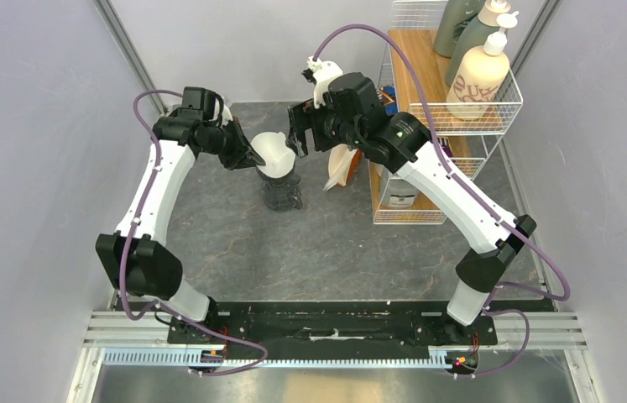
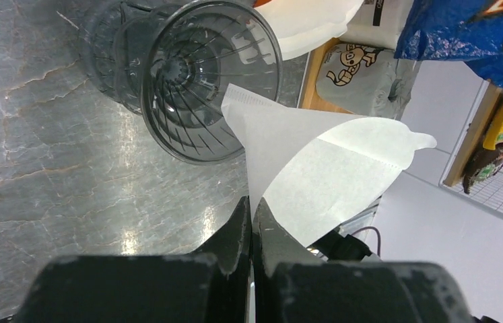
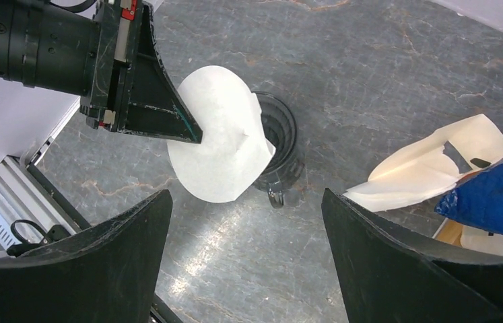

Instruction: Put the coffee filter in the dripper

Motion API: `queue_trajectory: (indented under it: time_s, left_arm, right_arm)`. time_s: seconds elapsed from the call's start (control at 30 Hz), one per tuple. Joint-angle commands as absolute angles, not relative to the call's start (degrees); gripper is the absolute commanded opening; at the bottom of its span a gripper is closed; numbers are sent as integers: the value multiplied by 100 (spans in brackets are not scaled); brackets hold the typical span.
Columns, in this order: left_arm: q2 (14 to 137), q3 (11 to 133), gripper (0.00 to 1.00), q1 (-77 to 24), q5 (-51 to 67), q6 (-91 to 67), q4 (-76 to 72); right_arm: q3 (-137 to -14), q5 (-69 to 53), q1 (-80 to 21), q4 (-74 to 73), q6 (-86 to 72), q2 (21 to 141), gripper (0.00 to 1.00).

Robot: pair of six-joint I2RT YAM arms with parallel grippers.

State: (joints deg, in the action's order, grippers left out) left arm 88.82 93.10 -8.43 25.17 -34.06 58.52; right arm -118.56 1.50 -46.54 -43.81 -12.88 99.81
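grey marbled table [image 1: 310, 243] noted, with a white wire rack [image 1: 507, 109] at the far right. the left gripper [image 2: 254, 215] is seen pinched shut on the edge of the coffee filter [image 2: 322, 168]. the right gripper [image 3: 247, 195] is spread wide and empty, hanging just right of the work. the dripper [image 2: 201, 74] stands mid-table toward the far side, apparently seated on a clearer glass vessel, though this cannot be confirmed. the filter is held in the air above and slightly left of the dripper, mouth open, its pointed end near the rim but not yet inside. a flat packet of filters [image 3: 430, 168] lies to the right, apart from the dripper. for the step in hand, the point should be centred over the dripper mouth before anything is lowered. the cone should be kept open and eased down until the paper is felt against the ribs, and only then let go. a sideways drag on the rim is to be avoided, as the dripper is judged light and easily tipped. lettering on the cream pump bottle [image 1: 478, 80] is too small to be read. a blue bag [image 2: 464, 27] shows only part of a large white letter. a grey pouch [image 2: 363, 67] bears a cartoon figure, and no words on it can be made out.
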Motion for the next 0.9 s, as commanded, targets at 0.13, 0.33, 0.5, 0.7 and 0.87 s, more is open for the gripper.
queue_trajectory:
  time_s: [0.13,0.33,0.5,0.7,0.87]
  left_arm:
    - [9317,9413,2,-695,3058,-3637,5845]
    - [9537,9388,2,-686,3044,-3613,5847]
    - [9692,9306,2,-651,2983,-3563,5828]
    - [9749,9268,39,-500,2984,-3540,5880]
    - [9441,9404,49,-408,2926,-3302,5970]
  right_arm:
    - [-11995,105,-4581,-4403,-1287,9782,90]
    - [-12035,108,-4554,-4403,-1287,9843,90]
    - [-12157,73,-4527,-4440,-1267,9951,90]
    - [-12200,18,-4465,-4486,-1226,10041,90]
    - [-12311,-275,-4371,-4592,-1111,10173,90]
